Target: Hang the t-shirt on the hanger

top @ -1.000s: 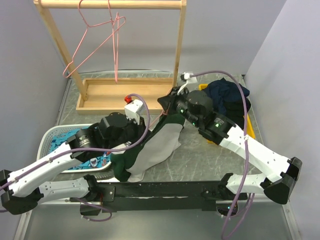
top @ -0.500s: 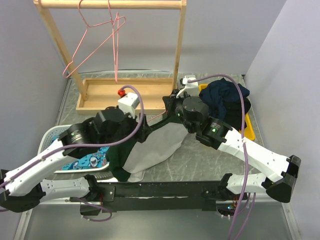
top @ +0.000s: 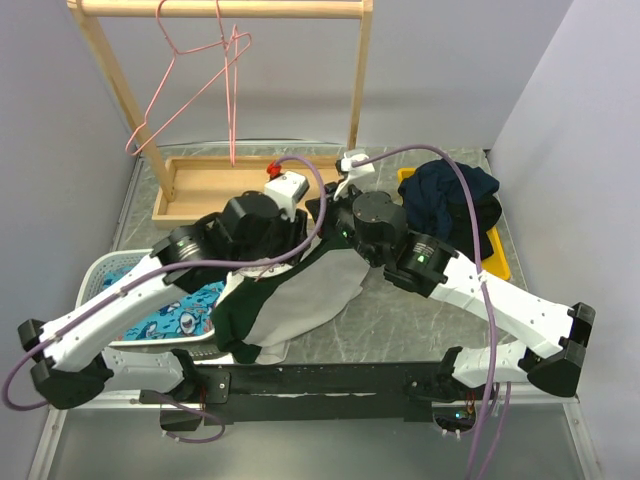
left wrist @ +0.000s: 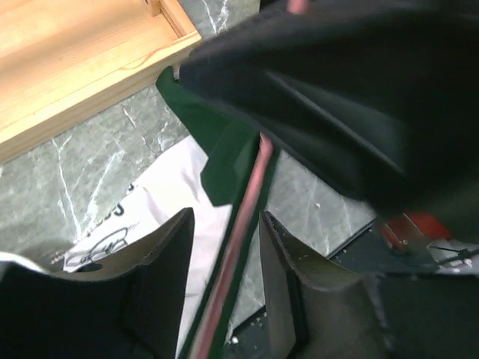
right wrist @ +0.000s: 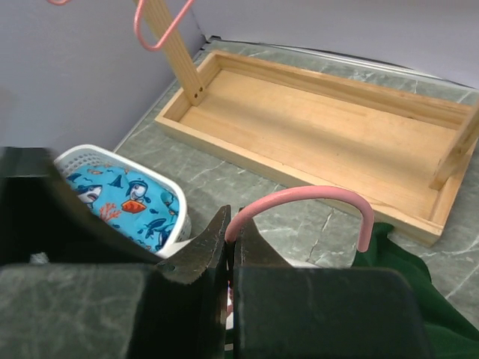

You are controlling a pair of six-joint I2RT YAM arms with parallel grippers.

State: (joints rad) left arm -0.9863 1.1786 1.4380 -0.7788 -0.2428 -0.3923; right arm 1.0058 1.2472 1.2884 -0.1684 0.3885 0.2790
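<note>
The dark green and pale grey-white t-shirt (top: pixel 290 310) hangs and drapes between the two arms near the table's front. Its white part with the line print (left wrist: pixel 112 243) shows in the left wrist view. My right gripper (right wrist: pixel 233 221) is shut on the hanger (right wrist: pixel 314 196), pinching the pink wire just below its curved hook. The hanger's pink wire (left wrist: pixel 243 224), wrapped by a green shirt edge, runs between the fingers of my left gripper (left wrist: pixel 226 217). Those jaws stand apart, with a gap on each side of the wire.
A wooden rack stands at the back, with its base tray (top: pixel 200 190) and two more pink hangers (top: pixel 195 70) on its rail. A white basket (top: pixel 105 270) holding blue shark-print cloth (top: pixel 175 315) sits at the left. A navy-black clothes heap (top: pixel 455 195) lies at the right.
My left gripper was shut, opened wide, then narrowed partway. The left arm moved slightly back toward the right gripper. The right arm shifted slightly left, and the shirt rose with them.
</note>
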